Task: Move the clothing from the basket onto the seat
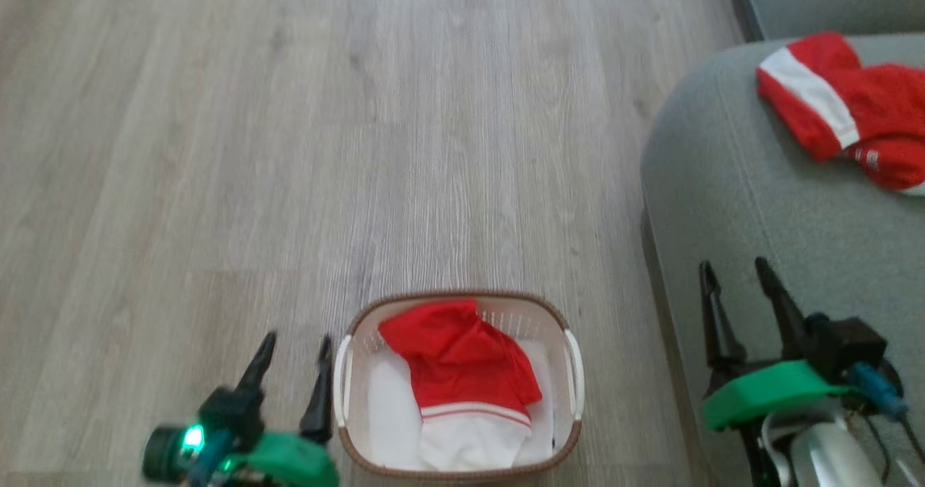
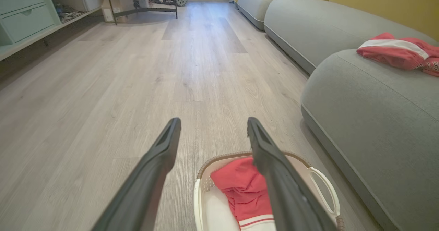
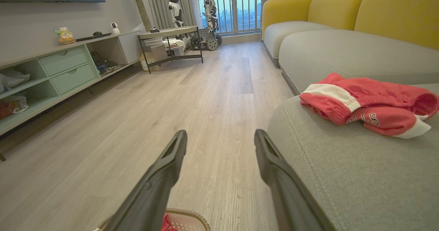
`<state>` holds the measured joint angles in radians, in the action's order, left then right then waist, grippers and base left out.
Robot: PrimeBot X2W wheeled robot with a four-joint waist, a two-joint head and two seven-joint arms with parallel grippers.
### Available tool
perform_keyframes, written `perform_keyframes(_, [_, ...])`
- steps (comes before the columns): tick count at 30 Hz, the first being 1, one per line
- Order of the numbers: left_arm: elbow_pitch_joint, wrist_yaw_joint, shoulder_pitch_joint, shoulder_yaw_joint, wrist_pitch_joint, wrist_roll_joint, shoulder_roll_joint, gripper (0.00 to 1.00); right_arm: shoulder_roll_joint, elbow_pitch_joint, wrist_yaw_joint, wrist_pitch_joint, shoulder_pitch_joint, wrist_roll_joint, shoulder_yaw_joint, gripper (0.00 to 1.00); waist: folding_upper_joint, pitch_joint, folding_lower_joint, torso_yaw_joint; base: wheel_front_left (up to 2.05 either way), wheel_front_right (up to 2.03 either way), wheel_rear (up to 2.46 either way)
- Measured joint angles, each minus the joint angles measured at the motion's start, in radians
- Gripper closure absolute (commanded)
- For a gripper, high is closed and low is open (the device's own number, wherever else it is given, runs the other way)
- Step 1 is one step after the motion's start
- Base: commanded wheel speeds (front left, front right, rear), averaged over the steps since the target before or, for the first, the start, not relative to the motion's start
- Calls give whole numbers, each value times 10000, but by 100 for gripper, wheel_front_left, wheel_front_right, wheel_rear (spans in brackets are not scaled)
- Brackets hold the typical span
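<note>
Clothing (image 1: pixel 853 104) on the seat (image 1: pixel 751 205) runs off-frame, more in the basket (image 1: pixel 555 313); left gripper (image 1: pixel 298 339) and right gripper (image 1: pixel 732 264) gape.

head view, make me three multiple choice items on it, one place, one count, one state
1. Where is the basket? A on a shelf B on the floor beside the seat C on a table
2. How many red garments? A one B two C four
3. The left gripper is: A shut on a handle B shut on cloth C open, empty
Answers: B, floorboards under it; B, a red garment in the basket plus a red garment on the seat; C, its fingers stand apart, nothing between
</note>
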<state>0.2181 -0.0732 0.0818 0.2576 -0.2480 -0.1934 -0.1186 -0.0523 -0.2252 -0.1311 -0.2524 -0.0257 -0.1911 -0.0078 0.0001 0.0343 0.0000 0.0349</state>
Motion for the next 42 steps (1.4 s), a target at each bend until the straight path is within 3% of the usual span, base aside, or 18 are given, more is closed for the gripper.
perform_keyframes(10, [2328, 734, -2708, 1302, 15, 631, 385, 0, 10, 924, 0, -2, -1431, 512, -612, 0, 0, 1832, 1, -296, 0, 0, 0])
perform_keyframes(19, [4982, 918, -5029, 1992, 2, 876, 631, 0, 8, 1703, 0, -17, -3264, 265, -518, 0, 0, 4013, 3, -969, 0, 0, 0])
perform_keyframes(35, [8245, 976, -8689, 2731, -12, 1536, 577, 0, 0, 3068, 0, -31, -4852, -560, -15, 0, -1, 7665, 3, -2496, 0, 0, 0])
perform_keyframes(42, [8715, 568, -9522, 2483, -12, 1434, 389, 0, 2, 3352, 0, -31, -5109, -679, 4, 0, -1, 8548, 2, -2959, 0, 0, 0])
